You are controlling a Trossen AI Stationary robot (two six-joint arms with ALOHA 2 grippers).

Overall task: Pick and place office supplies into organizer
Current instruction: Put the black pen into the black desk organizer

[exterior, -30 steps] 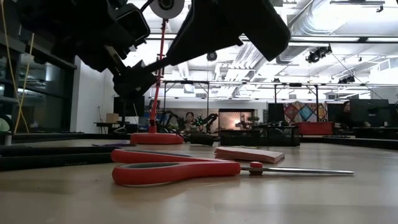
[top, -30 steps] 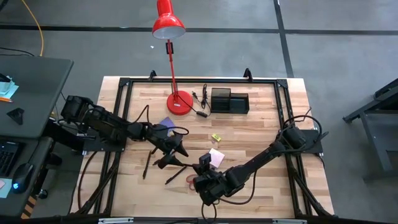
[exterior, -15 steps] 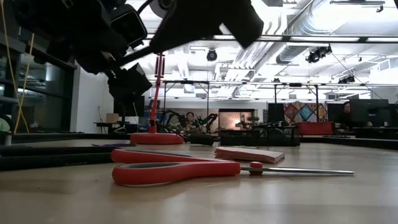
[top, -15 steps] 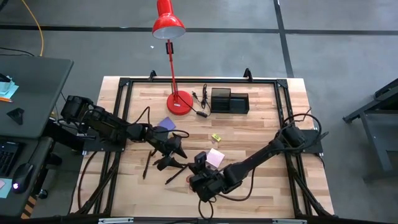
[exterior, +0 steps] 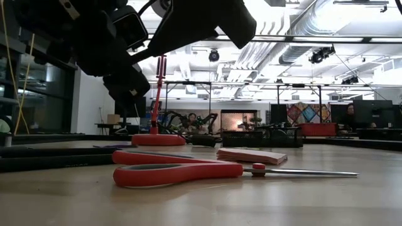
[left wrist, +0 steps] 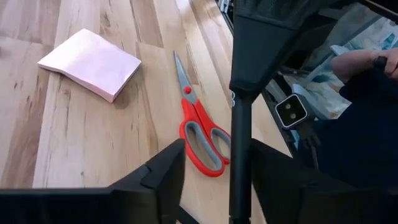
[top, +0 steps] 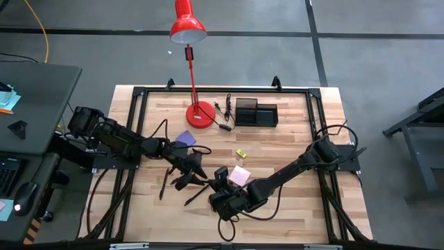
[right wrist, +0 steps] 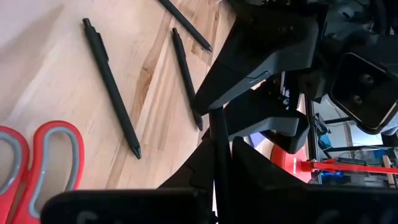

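Right tool (right wrist: 221,158): pinching an upright pen (left wrist: 239,149)
Left tool (left wrist: 211,168): spread, either side of that pen
Loose pens (right wrist: 112,87): three
Scissors (left wrist: 199,124): one

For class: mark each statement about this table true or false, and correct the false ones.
1. The red-handled scissors lie flat on the table. True.
2. The pink note pad is inside the organizer. False: it lies on the bare table, well short of the organizer at the far edge.
3. The right gripper holds a pen, right by the left gripper. True.
4. The red lamp has been knocked over. False: it stands upright on its round base.
5. No loose pens are left on the table. False: several dark pens lie on the wood.
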